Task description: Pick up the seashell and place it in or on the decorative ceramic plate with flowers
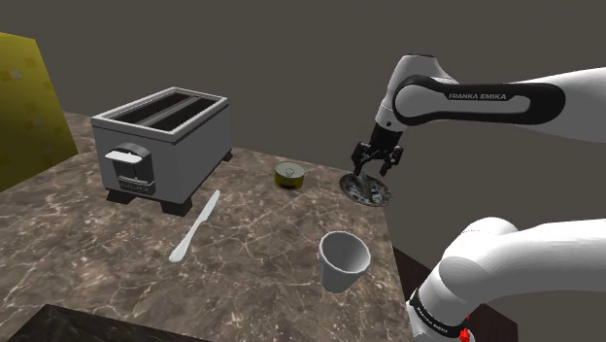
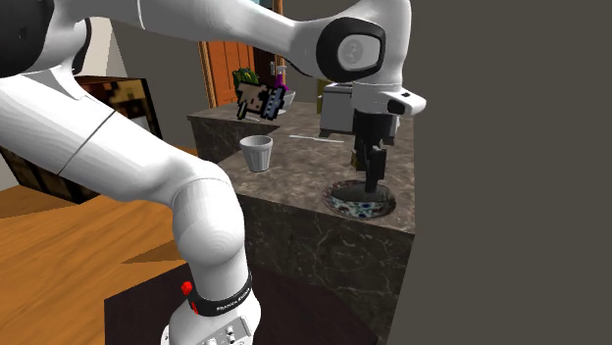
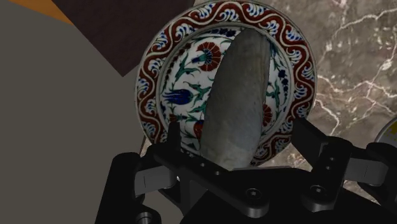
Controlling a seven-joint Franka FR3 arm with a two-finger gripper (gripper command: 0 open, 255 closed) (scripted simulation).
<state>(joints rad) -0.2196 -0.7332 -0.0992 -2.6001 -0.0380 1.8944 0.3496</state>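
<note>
A: Why does the gripper (image 1: 375,172) hang over the bench's (image 1: 97,253) edge at the shoulder view's right?
B: The plate (image 3: 222,13) sits there. The gripper's jaws stand wide apart, holding nothing; the seashell (image 3: 238,95) apparently rests on the plate, freed.
A: Count?
B: One each: toaster (image 1: 165,146), knife (image 1: 194,226), tin (image 1: 288,175), cup (image 1: 343,260), plate, seashell.

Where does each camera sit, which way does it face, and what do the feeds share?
Shoulder view: high beside the robot, looking down over the counter; arm and gripper show.
Second exterior view: beyond the counter's end, by the robot's base, facing the toaster; nearly the whole arm shows.
Wrist view: on the hand, looking down at the seashell; black fingers show.
Shared: all three see the plate.
</note>
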